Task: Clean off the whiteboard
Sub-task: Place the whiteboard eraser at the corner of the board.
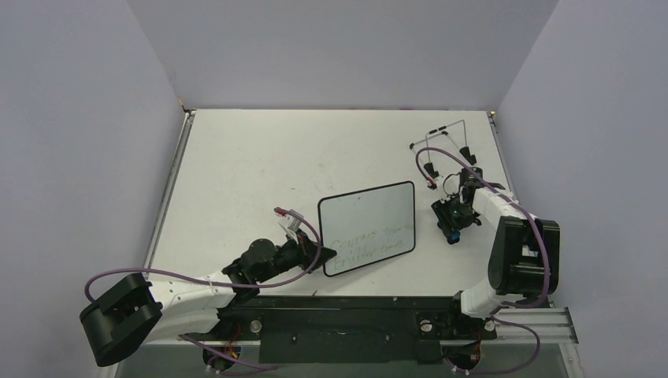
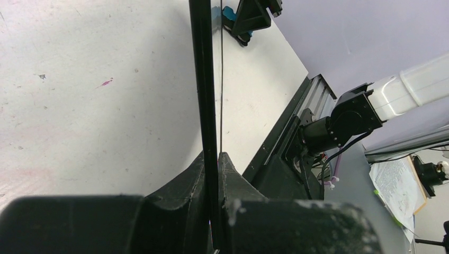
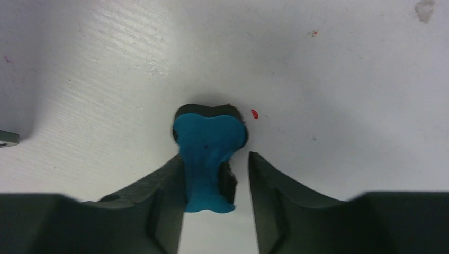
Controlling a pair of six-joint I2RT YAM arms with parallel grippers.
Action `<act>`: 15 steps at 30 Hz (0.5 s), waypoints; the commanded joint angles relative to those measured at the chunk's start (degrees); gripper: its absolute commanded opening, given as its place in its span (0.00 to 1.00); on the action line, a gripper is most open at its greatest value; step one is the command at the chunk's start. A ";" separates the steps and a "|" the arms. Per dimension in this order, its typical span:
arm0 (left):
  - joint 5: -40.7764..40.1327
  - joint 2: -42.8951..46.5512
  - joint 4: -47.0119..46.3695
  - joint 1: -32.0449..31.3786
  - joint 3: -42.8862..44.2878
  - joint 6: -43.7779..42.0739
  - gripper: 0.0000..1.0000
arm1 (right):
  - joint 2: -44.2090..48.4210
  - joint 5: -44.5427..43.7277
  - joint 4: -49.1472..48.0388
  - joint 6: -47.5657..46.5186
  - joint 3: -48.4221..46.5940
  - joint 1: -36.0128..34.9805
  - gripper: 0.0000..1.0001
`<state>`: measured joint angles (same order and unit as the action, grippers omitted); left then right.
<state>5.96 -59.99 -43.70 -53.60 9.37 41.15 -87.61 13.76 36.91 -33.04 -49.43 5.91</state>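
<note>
The black-rimmed whiteboard point(image 1: 370, 220) is clamped by the left tool point(image 1: 324, 256). The blue bone-shaped eraser point(image 3: 207, 148) should be centred within the part-open right tool point(image 3: 216, 157).

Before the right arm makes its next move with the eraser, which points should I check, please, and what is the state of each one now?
1. The left gripper is shut on the edge of the flat white board with black rim: ok.
2. The small blue bone-shaped eraser lies between the fingers of the right gripper: ok.
3. Both fingers touch the eraser: not ok, a gap shows at one finger.
4. Board wiped clean: not ok, green writing on its near half.
5. Board lies flat on the table: cannot tell.
</note>
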 commanded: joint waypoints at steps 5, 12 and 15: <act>-1.00 0.47 -5.10 -0.63 1.71 -3.74 0.00 | -2.95 1.05 4.62 -0.71 -5.12 0.02 0.65; -0.60 1.13 -4.28 -0.71 1.59 -5.67 0.00 | 4.75 5.89 12.79 -8.58 -11.72 1.28 0.70; 0.06 1.10 -4.20 -0.71 1.54 -6.21 0.00 | 6.80 11.58 21.50 -15.94 -15.35 1.04 0.69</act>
<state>5.63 -60.01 -43.72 -53.98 9.37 38.11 -85.82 17.45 48.12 -39.13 -58.67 6.81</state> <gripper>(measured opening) 0.037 0.695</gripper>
